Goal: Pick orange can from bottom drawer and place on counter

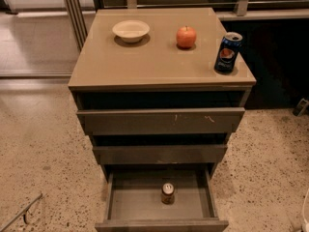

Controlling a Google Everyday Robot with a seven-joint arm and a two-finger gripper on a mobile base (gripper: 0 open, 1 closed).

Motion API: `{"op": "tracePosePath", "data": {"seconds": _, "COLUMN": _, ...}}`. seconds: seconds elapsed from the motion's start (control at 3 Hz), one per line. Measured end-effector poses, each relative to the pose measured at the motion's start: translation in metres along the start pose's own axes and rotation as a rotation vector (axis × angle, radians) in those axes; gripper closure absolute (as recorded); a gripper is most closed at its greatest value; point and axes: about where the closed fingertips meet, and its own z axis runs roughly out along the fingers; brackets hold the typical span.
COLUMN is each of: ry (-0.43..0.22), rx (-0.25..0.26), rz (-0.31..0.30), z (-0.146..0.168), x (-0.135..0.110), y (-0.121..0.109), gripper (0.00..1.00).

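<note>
Nothing done yet: orange can (167,192) stands upright in the open bottom drawer (135,204), lower centre of frame. The gripper is out of frame, so grip state can't be told. Grasp, lift and placing on the counter (154,57) all remain.

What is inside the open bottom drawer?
Inside the bottom drawer only the orange can shows, upright, near the middle of its floor. The rear part is covered by the middle drawer, so it cannot be seen. The tool is not in view.
</note>
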Motion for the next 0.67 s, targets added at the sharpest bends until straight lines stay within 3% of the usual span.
{"op": "tracePosePath", "data": {"seconds": 0.33, "ry": -0.010, "rx": 0.059, "rz": -0.021, "z": 0.003, "x": -0.007, "y": -0.025, "gripper": 0.00}}
{"op": "tracePosePath", "data": {"seconds": 0.67, "ry": 0.020, "rx": 0.178, "rz": -0.058, "z": 0.000, "x": 0.002, "y": -0.055, "gripper": 0.00}}
